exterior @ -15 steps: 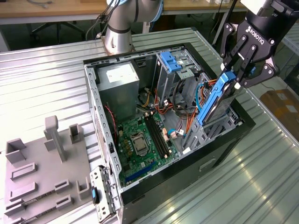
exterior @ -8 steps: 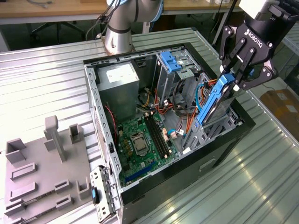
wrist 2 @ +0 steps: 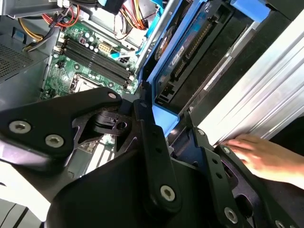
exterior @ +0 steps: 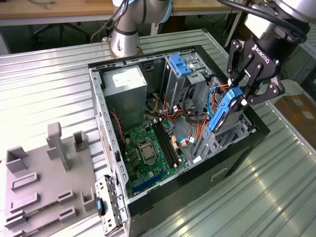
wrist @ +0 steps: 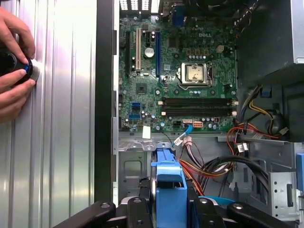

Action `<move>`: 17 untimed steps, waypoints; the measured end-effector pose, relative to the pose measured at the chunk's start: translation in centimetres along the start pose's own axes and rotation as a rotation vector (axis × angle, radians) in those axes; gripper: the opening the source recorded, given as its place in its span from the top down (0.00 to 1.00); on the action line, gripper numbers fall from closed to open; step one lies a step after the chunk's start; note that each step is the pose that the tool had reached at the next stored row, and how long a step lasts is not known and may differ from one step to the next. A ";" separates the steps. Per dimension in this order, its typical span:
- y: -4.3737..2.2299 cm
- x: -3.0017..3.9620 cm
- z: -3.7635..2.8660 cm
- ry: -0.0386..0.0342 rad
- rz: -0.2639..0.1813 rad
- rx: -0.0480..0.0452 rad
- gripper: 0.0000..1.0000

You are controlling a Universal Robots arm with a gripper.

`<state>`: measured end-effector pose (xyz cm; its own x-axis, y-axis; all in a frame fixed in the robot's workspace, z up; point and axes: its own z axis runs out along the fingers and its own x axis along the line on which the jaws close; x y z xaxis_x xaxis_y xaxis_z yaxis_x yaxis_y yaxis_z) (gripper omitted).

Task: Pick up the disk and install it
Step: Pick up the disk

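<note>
Gripper (exterior: 241, 94) pinching the disk (exterior: 223, 114) by its blue rail, fingers (exterior: 233, 74) pressed against either side. The disk hangs tilted over the open computer case (exterior: 98, 103), its lower end down at the drive cage (exterior: 224, 140) on the exterior view's right. The first wrist view looks straight along the blue rail of the disk (wrist: 169, 187) to the motherboard (wrist: 175, 76) and a tangle of cables (wrist: 237, 156). Out on the ribbed table (wrist: 61, 142), a person's hands (wrist: 14, 90) grip a small dark round object (wrist: 14, 64). The second wrist view catches the disk (wrist 2: 187, 52) edge-on, connector side showing, with one hand (wrist 2: 266, 159) beyond the case.
</note>
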<state>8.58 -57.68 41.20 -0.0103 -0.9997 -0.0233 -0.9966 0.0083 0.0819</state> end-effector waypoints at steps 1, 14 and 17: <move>-0.03 0.01 0.29 0.0000 0.000 0.0000 0.63; -0.13 0.05 1.18 0.0000 0.000 -0.0001 0.62; -0.13 0.04 1.19 -0.0001 0.000 0.0000 0.50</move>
<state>8.61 -57.70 40.00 -0.0103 -0.9997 -0.0233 -0.9966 0.0083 0.0819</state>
